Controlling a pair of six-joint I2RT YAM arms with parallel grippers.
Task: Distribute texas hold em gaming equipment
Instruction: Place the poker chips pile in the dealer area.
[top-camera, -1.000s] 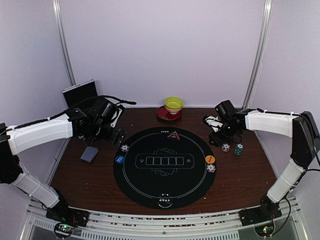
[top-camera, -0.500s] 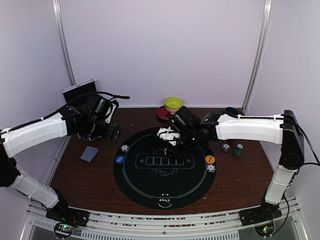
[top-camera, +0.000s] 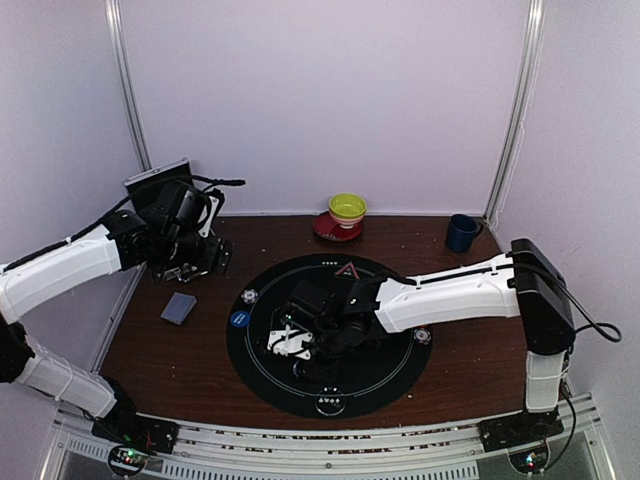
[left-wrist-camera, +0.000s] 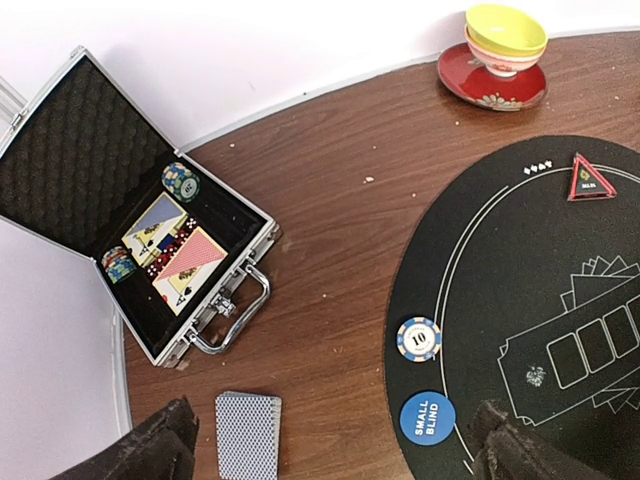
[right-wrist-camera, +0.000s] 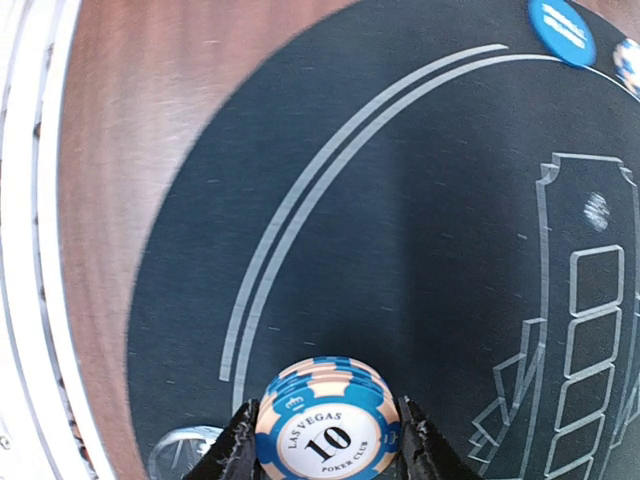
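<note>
1. While the right gripper (right-wrist-camera: 326, 450) hangs over the near-left part of the black mat (top-camera: 390, 375), its fingers (right-wrist-camera: 236, 458) are closed on a stack of blue-and-white poker chips (right-wrist-camera: 322, 420).
2. The left gripper (left-wrist-camera: 335, 455) is spread wide and holds nothing, near the open case (left-wrist-camera: 70, 170).
3. The deck of cards (left-wrist-camera: 248, 425) lies on the table (left-wrist-camera: 330, 250) left of the mat, the blue button (left-wrist-camera: 427, 418) on the mat's rim.

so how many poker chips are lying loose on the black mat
2. One 10 chip at the mat's left edge by the small blind button; one striped chip at its right edge beside the right arm, which may hide more. Not counted: the held chip stack.
</note>
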